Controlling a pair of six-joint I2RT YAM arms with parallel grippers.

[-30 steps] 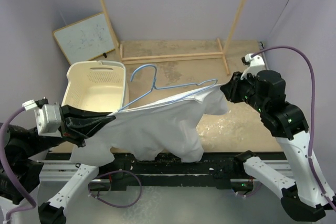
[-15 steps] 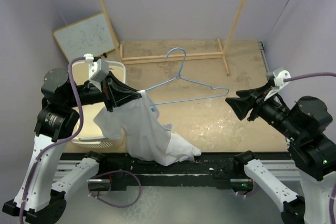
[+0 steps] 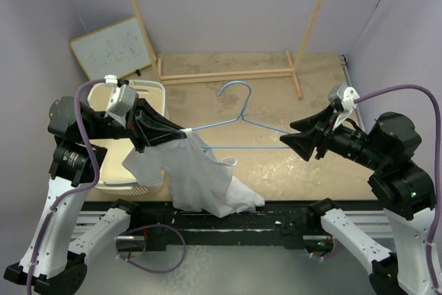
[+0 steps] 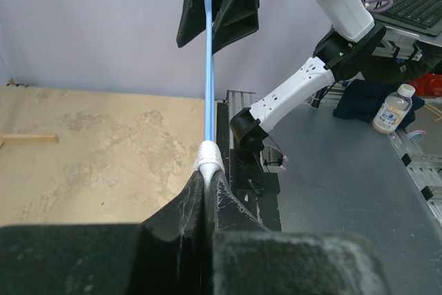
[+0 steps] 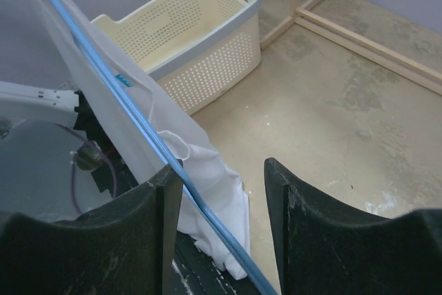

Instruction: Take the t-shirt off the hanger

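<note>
I count one t-shirt [image 3: 200, 177], one hanger [image 3: 238, 112], one basket [image 5: 214, 67], one whiteboard [image 3: 114, 48], and two tools: left tool [image 3: 183, 131], right tool [image 3: 289, 136].

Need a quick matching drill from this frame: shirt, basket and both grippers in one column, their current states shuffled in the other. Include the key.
Things:
1. white cloth t-shirt
2. cream perforated plastic basket
3. right gripper
4. left gripper

States:
A. jaws apart
B. clamped on the light-blue wire hanger
C. hanging limp off that hanger
D. upright, open side up

Pairs: 1-C, 2-D, 3-A, 4-B
</note>
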